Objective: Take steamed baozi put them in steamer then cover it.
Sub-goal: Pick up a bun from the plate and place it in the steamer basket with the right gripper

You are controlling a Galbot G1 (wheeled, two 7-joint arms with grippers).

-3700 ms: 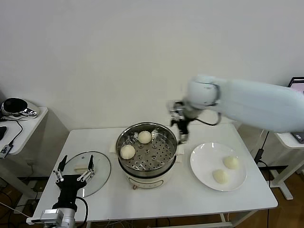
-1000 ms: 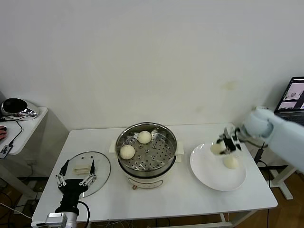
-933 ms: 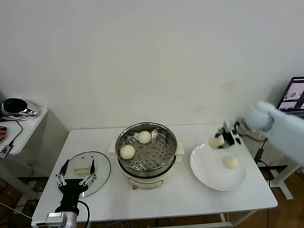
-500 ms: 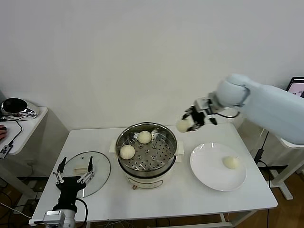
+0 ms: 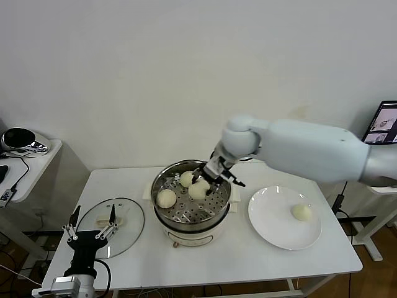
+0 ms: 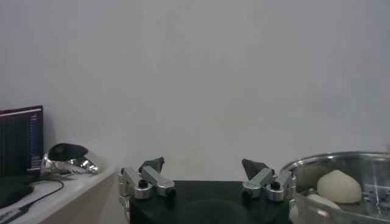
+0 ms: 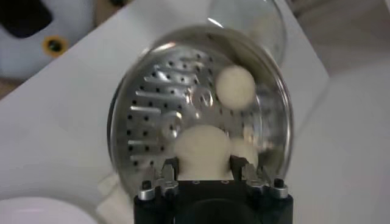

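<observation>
Head view: my right gripper [image 5: 200, 184] grips the third baozi [image 5: 198, 191] over the steamer [image 5: 191, 196]. Left gripper [image 5: 89, 233] idles, spread. Release too high and I think it rolls into its neighbours.

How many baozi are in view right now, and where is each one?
4. Two lie on the tray of the steamer: baozi and baozi. The right gripper holds a third baozi over the tray. The last baozi is on the plate.
</observation>
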